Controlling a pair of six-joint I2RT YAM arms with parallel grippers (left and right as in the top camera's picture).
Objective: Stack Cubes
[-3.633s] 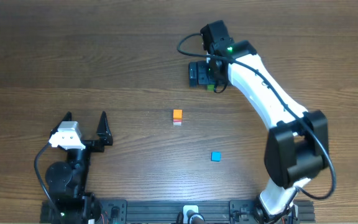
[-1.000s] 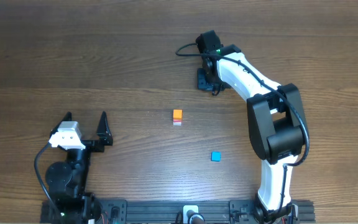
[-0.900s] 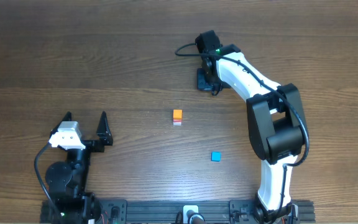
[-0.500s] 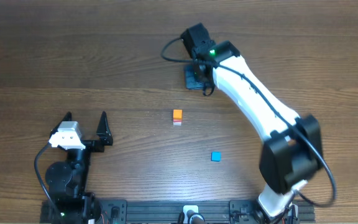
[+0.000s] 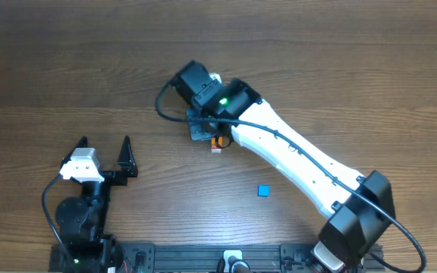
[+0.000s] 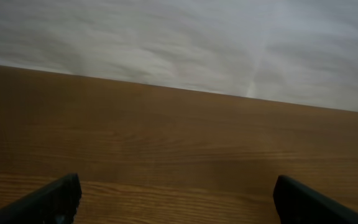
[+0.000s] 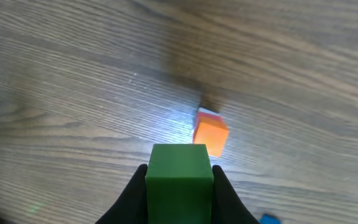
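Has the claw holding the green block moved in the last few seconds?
Yes. In the top view the right gripper, shut on the green cube, swung left and down the picture, up to the orange cube, which stayed put.

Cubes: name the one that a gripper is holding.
The small green cube, clamped between the right gripper's fingers above the wooden table. The small orange cube and the small blue cube sit free, ungripped.
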